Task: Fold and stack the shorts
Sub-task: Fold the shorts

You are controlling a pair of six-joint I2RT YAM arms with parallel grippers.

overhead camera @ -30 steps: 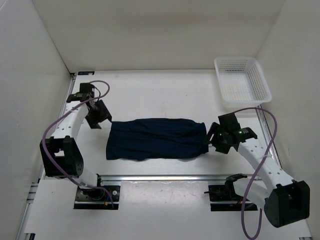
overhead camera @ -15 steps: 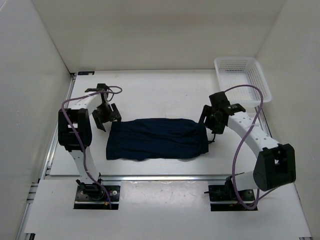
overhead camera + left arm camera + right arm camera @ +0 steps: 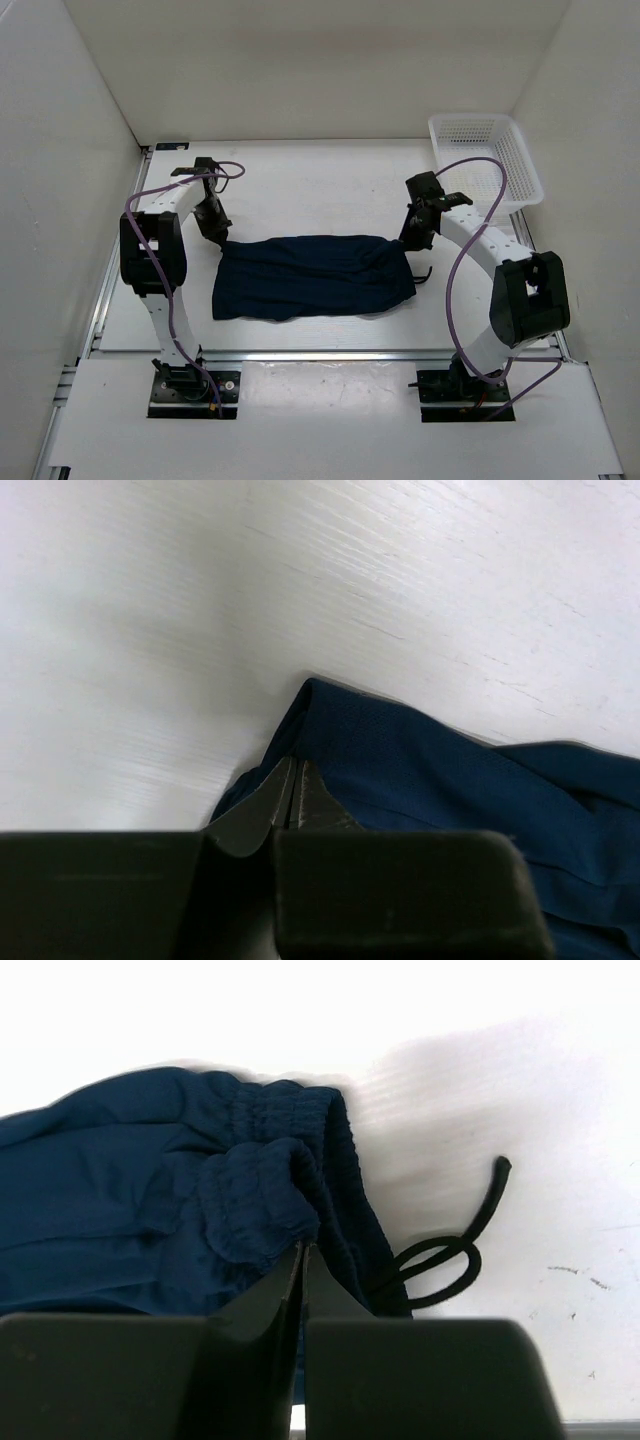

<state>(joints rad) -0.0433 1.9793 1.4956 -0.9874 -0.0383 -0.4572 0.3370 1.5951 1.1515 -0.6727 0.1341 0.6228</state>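
The dark navy shorts (image 3: pixel 315 278) lie flat and folded lengthwise across the middle of the table, waistband to the right. My left gripper (image 3: pixel 218 236) is at their far left corner, and in the left wrist view (image 3: pixel 296 764) its jaws are pressed together on the hem corner of the shorts (image 3: pixel 430 780). At the far right corner, my right gripper (image 3: pixel 408 238) is shut, (image 3: pixel 303 1247) pinching a bunched fold of the elastic waistband of the shorts (image 3: pixel 150 1190). The black drawstring (image 3: pixel 450 1260) loops loose on the table just right of it.
A white mesh basket (image 3: pixel 485 160) stands at the back right corner. White walls enclose the table on the left, back and right. A metal rail (image 3: pixel 320 355) runs along the near edge in front of the arm bases.
Both arms have swung inward from beside the shorts to their far corners. Both sets of jaws, open before, are now closed on the fabric. The right far corner is slightly bunched.
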